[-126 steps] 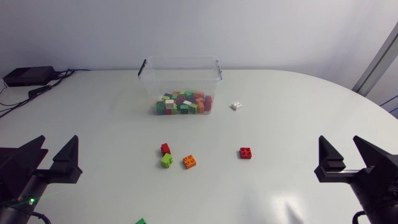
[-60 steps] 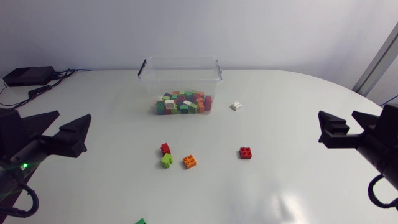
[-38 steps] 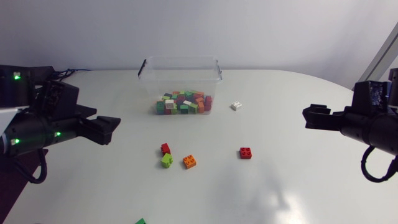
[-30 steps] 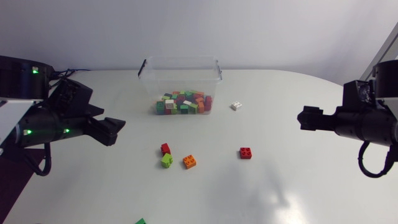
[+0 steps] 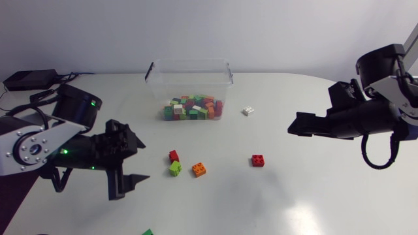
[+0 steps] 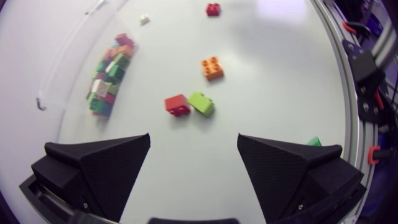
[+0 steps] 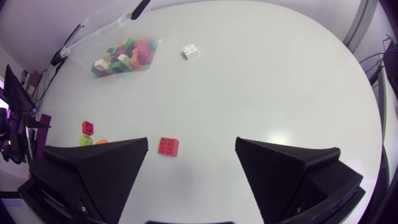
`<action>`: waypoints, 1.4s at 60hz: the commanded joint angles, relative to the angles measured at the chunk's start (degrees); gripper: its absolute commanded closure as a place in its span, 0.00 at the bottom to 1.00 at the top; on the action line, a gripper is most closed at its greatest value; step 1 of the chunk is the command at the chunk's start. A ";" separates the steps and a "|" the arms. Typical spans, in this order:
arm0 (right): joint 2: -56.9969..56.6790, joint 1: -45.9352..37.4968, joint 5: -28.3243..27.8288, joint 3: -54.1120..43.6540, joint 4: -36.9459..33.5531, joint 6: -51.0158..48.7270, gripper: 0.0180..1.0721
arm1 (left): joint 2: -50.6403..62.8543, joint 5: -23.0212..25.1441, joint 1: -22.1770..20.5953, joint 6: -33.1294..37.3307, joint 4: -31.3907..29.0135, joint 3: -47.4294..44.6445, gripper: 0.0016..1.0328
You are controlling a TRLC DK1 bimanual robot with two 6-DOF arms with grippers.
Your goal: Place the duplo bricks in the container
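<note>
A clear container (image 5: 157, 90) at the back of the table holds several coloured bricks. Loose on the table lie a small red brick (image 5: 174, 156), a lime brick (image 5: 175, 168), an orange brick (image 5: 200, 170), a red brick (image 5: 258, 160) and a white brick (image 5: 248, 111). My left gripper (image 5: 134, 160) hangs open just left of the red and lime pair, which lie ahead of its fingers (image 6: 99, 168) in the left wrist view. My right gripper (image 5: 295, 128) is open above the table, right of the red brick (image 7: 168, 146), which lies between and just ahead of its fingers.
A green brick (image 5: 148, 232) lies at the table's front edge, also beside my left gripper's finger (image 6: 314, 142). Cables and a black box (image 5: 29, 79) sit at the back left corner. Bare tabletop (image 5: 294, 189) spreads around the loose bricks.
Both arms have swung in from the front corners toward the middle. The left gripper has come close to the red and lime bricks; the right has moved left toward the red brick.
</note>
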 commanded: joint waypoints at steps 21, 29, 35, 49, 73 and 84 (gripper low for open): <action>9.39 4.40 -0.54 4.60 -4.40 -7.28 0.04 | 2.14 5.37 -6.02 28.51 -16.51 -4.01 0.05; 11.59 5.99 -0.54 5.48 -4.40 -7.37 0.04 | 2.23 5.37 -7.33 32.82 -18.27 -5.06 0.05; 12.47 6.69 -0.54 6.27 -4.40 -7.28 0.04 | 3.10 5.37 -8.92 34.31 -18.35 -5.15 0.06; 12.82 6.95 -0.54 7.59 -4.66 -7.54 0.04 | 7.15 5.46 -13.66 36.86 -19.67 -4.89 0.07; 12.73 8.18 -0.62 6.27 -4.57 -8.07 0.04 | 14.00 6.42 -14.63 39.06 -19.67 -2.69 0.23; 12.21 8.53 -0.89 5.13 -4.49 -8.42 0.04 | 15.58 7.57 -14.37 39.15 -18.71 -1.37 0.38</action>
